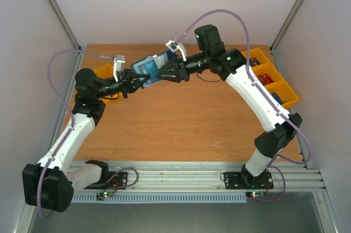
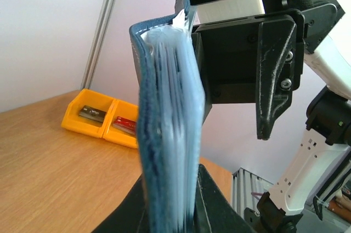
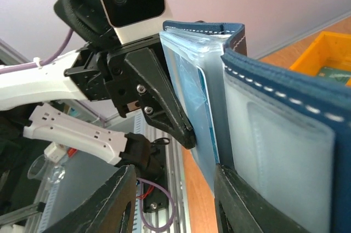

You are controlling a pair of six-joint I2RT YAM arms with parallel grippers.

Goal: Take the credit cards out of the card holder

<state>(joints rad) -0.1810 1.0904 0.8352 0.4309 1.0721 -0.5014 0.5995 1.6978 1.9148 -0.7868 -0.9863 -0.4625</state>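
The card holder (image 2: 166, 129) is held up off the bench (image 1: 164, 129), over its far half, between the two arms. It is stood on edge and clamped low down by the left pincer (image 2: 171, 205), whose fingers are clenched on the navy cover. This leaves the open side and the pale sleeves turned towards the other arm. Held aloft like this, the sleeves can be reached from the side, which would not be so with the holder flat on the bench.

The right pincer (image 3: 175, 170) is released, its jaws spread apart. One finger lies against the fanned sleeves and the other stands well clear. Nothing is gripped by it.

A darker edge in one sleeve may be a card (image 3: 204, 101), though this cannot be told for certain. Cards are seen outside the holder, in the bins, so some cards are judged already drawn out. The bins (image 2: 101, 118) lie at the bench's left and right sides, well apart from the holder.
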